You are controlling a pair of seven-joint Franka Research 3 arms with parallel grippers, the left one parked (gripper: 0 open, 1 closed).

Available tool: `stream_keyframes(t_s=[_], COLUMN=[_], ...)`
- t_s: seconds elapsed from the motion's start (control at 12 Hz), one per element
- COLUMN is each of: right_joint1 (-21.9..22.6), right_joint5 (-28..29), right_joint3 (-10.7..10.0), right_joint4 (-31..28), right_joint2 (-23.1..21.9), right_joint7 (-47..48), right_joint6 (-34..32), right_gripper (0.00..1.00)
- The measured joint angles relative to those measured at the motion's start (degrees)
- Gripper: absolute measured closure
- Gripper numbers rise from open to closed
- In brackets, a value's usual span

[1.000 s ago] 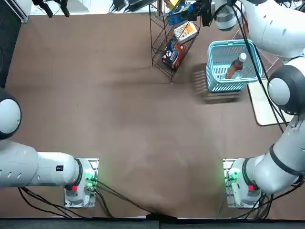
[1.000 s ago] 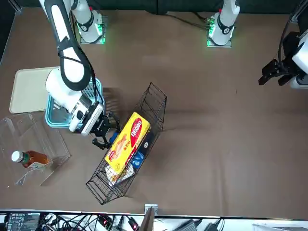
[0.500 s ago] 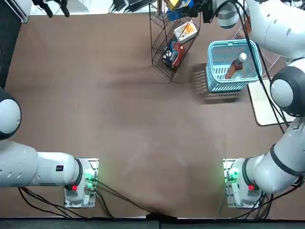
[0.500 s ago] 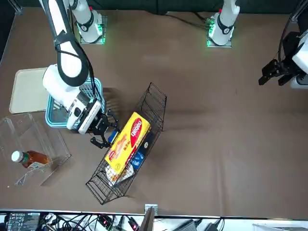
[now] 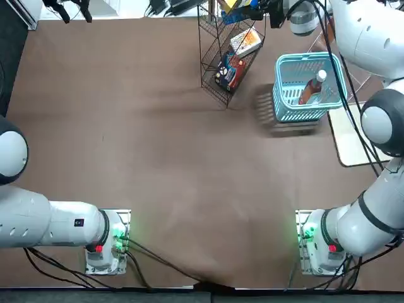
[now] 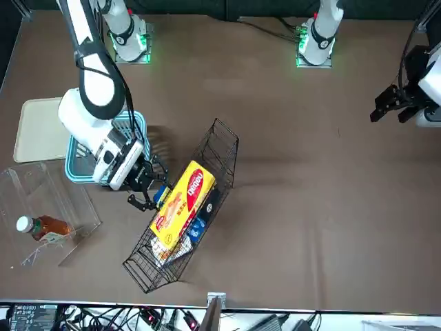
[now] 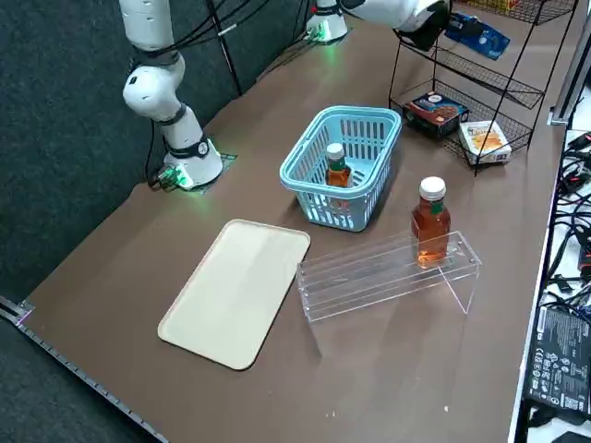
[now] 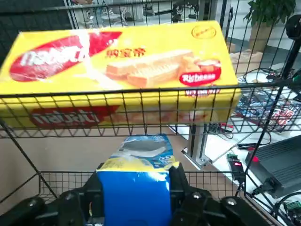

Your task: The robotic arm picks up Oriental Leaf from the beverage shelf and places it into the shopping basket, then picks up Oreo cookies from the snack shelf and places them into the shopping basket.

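Blue cardboard, the pack of Oreo cookies (image 8: 137, 193), was pinched between the two fingers of the right gripper (image 8: 136, 188), beside the wire rack (image 7: 503, 83). A yellow Nabati box (image 6: 182, 205) lay on the rack's top tier, a white-and-orange box (image 7: 485, 141) lower down. Away from the rack, one bottle of Oriental Leaf (image 7: 338, 170) leaned in the light-blue shopping basket (image 7: 316, 196); another tea bottle (image 7: 431, 221) stood at the clear acrylic beverage shelf (image 7: 369, 281), near a cream tray (image 7: 235, 293).

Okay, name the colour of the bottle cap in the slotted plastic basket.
White cap; the right side view shows it best.
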Motion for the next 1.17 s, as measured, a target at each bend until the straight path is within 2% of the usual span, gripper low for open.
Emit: stream_keyframes(t_s=[0.33,0.83,0.92,1.17], right_joint1=[-0.12,-1.21,-2.07,-5.39], right_joint5=[-0.18,-1.51,-2.50,-4.79], right_joint3=[-0.30,-0.59,-0.59,-0.61], right_joint4=[-4.27,-15.46,-18.81,-22.17], right_joint2=[-4.79,-15.08,-18.28,-22.34], right_joint7=[-0.02,-0.10,-0.21,-0.75], right_joint6=[0.07,0.06,-0.46,-4.24], right_gripper=[0.42,0.42,0.42,0.43])
